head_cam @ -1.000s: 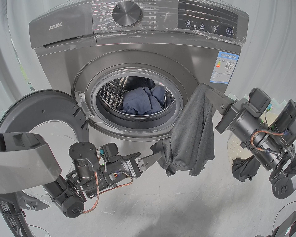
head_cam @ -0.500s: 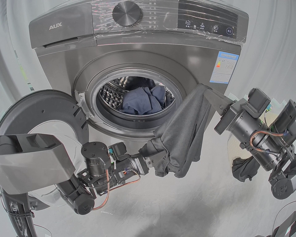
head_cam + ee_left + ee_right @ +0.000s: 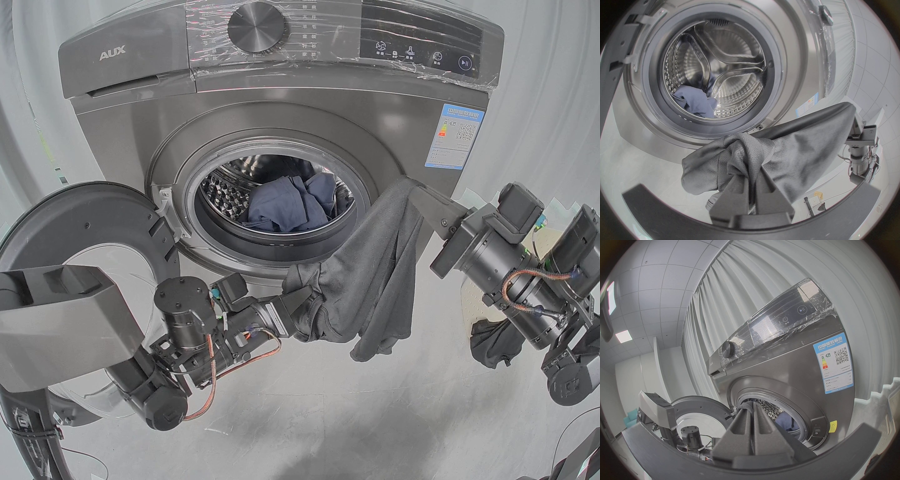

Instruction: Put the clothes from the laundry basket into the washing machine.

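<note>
A dark grey garment [image 3: 369, 281] hangs stretched between both grippers in front of the washing machine [image 3: 281, 94]. My right gripper [image 3: 414, 186] is shut on its upper end, right of the drum opening; the same pinch shows in the right wrist view [image 3: 752, 407]. My left gripper [image 3: 304, 299] is shut on the bunched lower end, below the opening's rim, with the cloth [image 3: 787, 156] draped over its fingers [image 3: 734, 190]. Blue clothes [image 3: 287, 203] lie inside the drum [image 3: 718, 72].
The round door [image 3: 87, 231] stands swung open to the left, behind my left arm. A white laundry basket [image 3: 478, 300] with a dark piece of clothing [image 3: 497, 344] sits on the floor at the right, partly hidden by my right arm. Grey floor lies free below.
My left gripper has moved in from the left and closed on the garment's lower end. The right gripper has stayed nearly in place with the upper end.
</note>
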Controlling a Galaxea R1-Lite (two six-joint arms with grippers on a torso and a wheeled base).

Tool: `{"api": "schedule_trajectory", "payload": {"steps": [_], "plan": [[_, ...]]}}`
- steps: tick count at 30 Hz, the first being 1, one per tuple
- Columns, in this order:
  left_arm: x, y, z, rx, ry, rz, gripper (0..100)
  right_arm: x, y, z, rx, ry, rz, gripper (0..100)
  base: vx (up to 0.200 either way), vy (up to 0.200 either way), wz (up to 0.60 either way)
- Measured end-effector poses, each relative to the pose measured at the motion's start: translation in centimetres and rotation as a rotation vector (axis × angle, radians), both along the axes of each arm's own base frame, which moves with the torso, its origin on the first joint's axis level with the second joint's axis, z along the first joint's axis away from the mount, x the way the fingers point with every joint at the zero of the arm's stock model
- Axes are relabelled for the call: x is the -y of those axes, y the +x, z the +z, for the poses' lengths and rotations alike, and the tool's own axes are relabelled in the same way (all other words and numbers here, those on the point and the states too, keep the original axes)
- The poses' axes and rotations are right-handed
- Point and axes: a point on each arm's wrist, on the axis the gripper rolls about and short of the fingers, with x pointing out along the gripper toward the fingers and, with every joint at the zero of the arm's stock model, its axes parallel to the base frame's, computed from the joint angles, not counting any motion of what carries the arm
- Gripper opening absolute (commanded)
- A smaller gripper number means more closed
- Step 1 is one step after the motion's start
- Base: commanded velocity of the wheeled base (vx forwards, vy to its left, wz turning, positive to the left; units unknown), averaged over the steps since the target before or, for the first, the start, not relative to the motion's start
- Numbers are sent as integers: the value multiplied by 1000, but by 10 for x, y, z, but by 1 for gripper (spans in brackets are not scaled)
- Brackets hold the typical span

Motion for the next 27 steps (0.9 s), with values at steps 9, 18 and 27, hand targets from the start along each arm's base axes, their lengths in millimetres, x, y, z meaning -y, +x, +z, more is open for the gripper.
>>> {"api": "schedule_trajectory", "payload": {"steps": [9, 18, 27], "plan": [[-30, -47, 38, 84, -9, -20, 0, 1, 2, -10, -33, -24, -6, 0, 0, 0, 0], [-61, -87, 95, 268, -101, -79, 0, 0, 12, -43, -133, -78, -22, 0, 0, 0, 0], [-69, -94, 116, 344, -147, -61, 0, -4, 28, -69, -210, -133, -45, 100, 0, 0, 0]]}}
